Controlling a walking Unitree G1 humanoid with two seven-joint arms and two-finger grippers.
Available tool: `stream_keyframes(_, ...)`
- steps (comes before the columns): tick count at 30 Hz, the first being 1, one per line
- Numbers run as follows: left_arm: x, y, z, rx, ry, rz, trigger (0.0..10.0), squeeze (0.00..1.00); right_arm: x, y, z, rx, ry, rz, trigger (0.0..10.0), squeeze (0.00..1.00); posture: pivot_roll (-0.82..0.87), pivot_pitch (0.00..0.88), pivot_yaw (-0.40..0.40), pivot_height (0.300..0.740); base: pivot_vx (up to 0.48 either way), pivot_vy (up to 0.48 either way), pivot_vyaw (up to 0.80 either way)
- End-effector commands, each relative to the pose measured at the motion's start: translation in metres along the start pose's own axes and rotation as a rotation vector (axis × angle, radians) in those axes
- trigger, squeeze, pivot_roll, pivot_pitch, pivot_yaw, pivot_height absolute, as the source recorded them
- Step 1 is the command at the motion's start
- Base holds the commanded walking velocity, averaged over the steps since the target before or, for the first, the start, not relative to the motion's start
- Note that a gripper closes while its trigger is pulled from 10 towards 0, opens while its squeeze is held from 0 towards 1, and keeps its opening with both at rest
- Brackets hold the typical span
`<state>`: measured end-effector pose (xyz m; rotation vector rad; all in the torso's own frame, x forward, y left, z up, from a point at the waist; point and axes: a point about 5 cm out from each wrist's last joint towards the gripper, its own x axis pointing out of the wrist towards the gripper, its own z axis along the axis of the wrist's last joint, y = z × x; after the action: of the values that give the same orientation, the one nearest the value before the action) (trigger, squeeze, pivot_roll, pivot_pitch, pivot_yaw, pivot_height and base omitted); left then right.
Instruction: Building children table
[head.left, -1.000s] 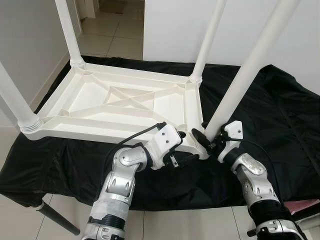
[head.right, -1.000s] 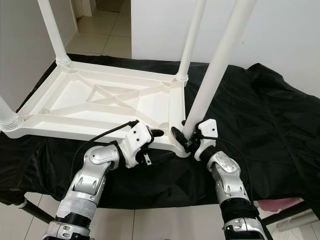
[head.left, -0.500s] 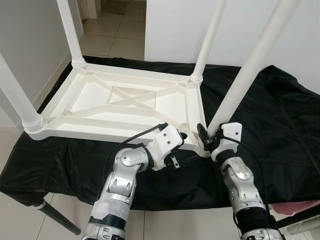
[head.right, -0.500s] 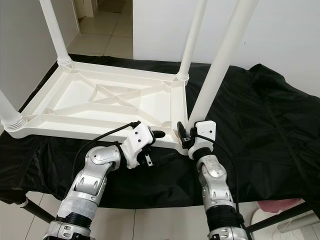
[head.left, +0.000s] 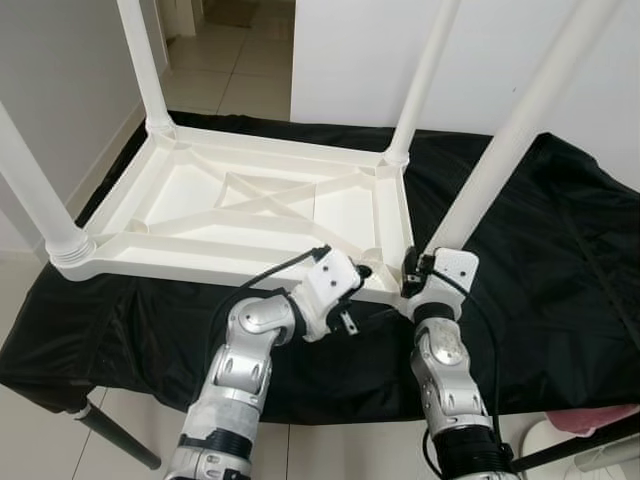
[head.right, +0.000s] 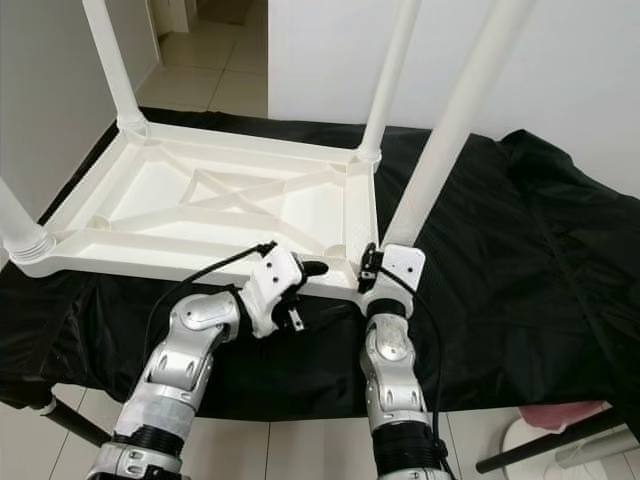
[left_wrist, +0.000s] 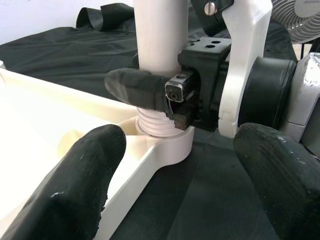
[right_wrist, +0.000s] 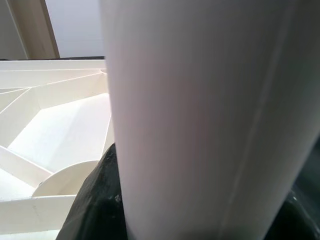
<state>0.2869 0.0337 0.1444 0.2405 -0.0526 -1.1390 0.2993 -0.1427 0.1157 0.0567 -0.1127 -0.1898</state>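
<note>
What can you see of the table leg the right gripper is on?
The near-right table leg is a long, smooth white plastic tube, leaning slightly as it rises from the corner socket of the upside-down white tabletop. Its ribbed, threaded base sits in that socket. The right gripper clamps it just above the threads; the left gripper hovers open nearby.

Black cloth drapes over stand — upturned white table lies on it, left of middle, legs up; tiled floor beyond.
</note>
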Motion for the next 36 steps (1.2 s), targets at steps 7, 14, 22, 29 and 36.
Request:
stream_keyframes(7, 0.000, 0.007, -0.008, -0.030, 0.017, 0.257, 10.0, 0.00, -0.004, -0.018, -0.010, -0.006, 0.031, 0.040, 10.0, 1.00, -0.04, 0.000, -0.078, 0.740, 0.000, 0.000, 0.00)
stream_keyframes(14, 0.001, 0.005, -0.007, -0.040, 0.003, 0.250, 10.0, 0.00, -0.004, -0.027, -0.010, 0.012, 0.027, 0.163, 10.0, 0.00, -0.03, 0.000, -0.083, 0.740, 0.000, 0.000, 0.00)
stream_keyframes(22, 0.000, 0.004, -0.007, -0.038, 0.004, 0.240, 10.0, 0.00, 0.001, -0.040, -0.006, -0.009, -0.020, 0.379, 10.0, 0.00, -0.03, 0.000, -0.076, 0.740, 0.000, 0.000, 0.00)
stream_keyframes(29, 0.000, -0.007, -0.007, -0.057, -0.014, 0.151, 10.0, 0.00, 0.017, -0.037, 0.006, -0.027, -0.029, 0.595, 10.0, 0.00, -0.03, 0.000, -0.065, 0.740, 0.000, 0.000, 0.00)
stream_keyframes(36, -0.002, -0.010, -0.007, -0.056, -0.010, 0.130, 10.0, 0.00, 0.021, -0.032, 0.004, -0.071, 0.002, 0.715, 10.0, 0.00, -0.02, 0.000, -0.064, 0.740, 0.000, 0.000, 0.00)
